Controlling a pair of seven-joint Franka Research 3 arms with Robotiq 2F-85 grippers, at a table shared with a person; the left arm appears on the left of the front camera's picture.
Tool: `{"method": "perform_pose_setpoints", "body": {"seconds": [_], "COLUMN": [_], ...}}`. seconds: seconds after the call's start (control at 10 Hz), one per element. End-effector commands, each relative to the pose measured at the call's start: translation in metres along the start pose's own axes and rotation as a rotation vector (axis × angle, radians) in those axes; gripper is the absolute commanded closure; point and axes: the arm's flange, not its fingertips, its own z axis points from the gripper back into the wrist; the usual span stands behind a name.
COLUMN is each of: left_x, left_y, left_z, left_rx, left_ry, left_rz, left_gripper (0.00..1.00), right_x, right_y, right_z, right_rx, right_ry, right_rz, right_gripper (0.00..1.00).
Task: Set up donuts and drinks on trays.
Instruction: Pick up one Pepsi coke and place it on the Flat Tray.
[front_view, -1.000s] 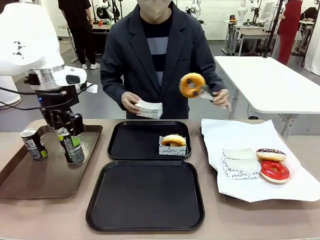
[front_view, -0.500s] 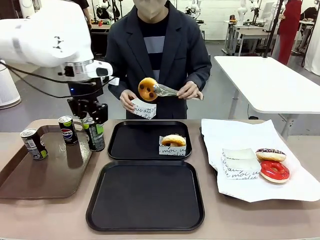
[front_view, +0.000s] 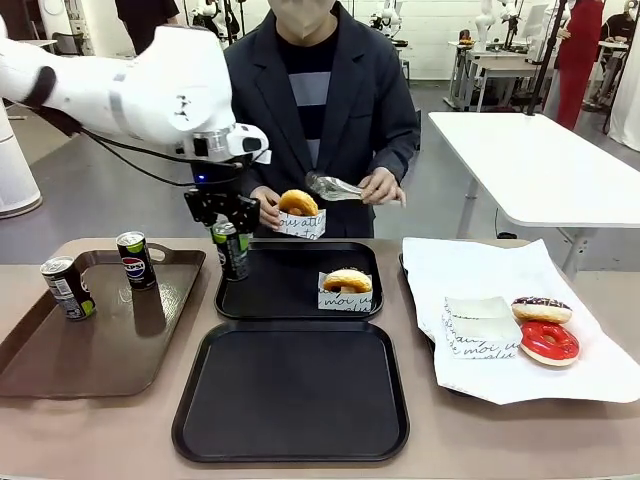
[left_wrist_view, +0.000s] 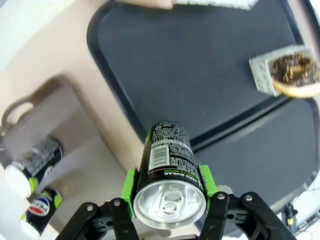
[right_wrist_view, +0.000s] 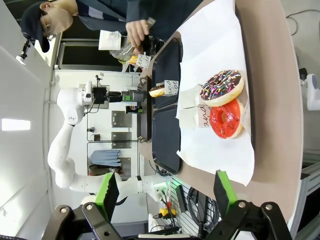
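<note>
Desk (front_view: 120, 430): tan.
Left pincer (front_view: 228, 215): clamps slim dark drink can (front_view: 232, 255) at left rim of far black square plastic tray (front_view: 280, 288).
Right pincer (right_wrist_view: 165, 192): wide, empty.
Donut: chocolate-glazed sleeved donut (front_view: 347, 280) on that tray.

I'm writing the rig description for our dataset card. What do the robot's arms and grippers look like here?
The left arm is glossy white with rounded joints, a silver ring at the wrist and black cables looping beside it. The left gripper and right gripper are black, with bolted linkages and bright green pads on the fingers.
</note>
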Motion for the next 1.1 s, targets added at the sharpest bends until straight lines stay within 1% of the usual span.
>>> {"method": "perform_pose_setpoints", "body": {"seconds": [0.0, 0.1, 0.2, 0.3, 0.4, 0.5, 0.6, 0.7, 1.0], "left_x": [0.024, 0.024, 0.006, -0.043, -0.100, -0.150, -0.182, -0.194, -0.189], "left_y": [-0.012, -0.012, -0.008, -0.001, 0.010, 0.020, 0.026, 0.032, 0.039], "left_z": [-0.015, -0.020, -0.016, 0.002, 0.022, 0.037, 0.046, 0.049, 0.051], "left_rx": [0.025, 0.020, 0.017, 0.001, -0.012, -0.026, -0.018, -0.019, -0.021], "left_ry": [-0.045, -0.032, 0.016, 0.143, 0.191, 0.181, 0.155, 0.145, 0.140], "left_rz": [-0.013, -0.032, -0.043, -0.077, -0.156, -0.187, -0.188, -0.176, -0.167], "left_gripper": [0.41, 0.41, 0.41, 0.41, 0.41, 0.41, 0.41, 0.41, 0.41], "right_x": [-0.001, -0.001, -0.001, -0.001, -0.001, -0.001, -0.001, -0.001, -0.001], "right_y": [0.000, 0.000, 0.000, 0.000, 0.000, 0.000, 0.000, 0.000, 0.000], "right_z": [0.000, 0.000, 0.000, 0.000, 0.000, 0.000, 0.000, 0.000, 0.000], "right_rx": [0.009, 0.009, 0.009, 0.009, 0.009, 0.009, 0.009, 0.009, 0.009], "right_ry": [-0.002, -0.002, -0.002, -0.002, -0.002, -0.002, -0.002, -0.002, -0.002], "right_rz": [0.004, 0.004, 0.004, 0.004, 0.004, 0.004, 0.004, 0.004, 0.004], "right_gripper": [0.00, 0.00, 0.00, 0.00, 0.00, 0.00, 0.00, 0.00, 0.00]}}
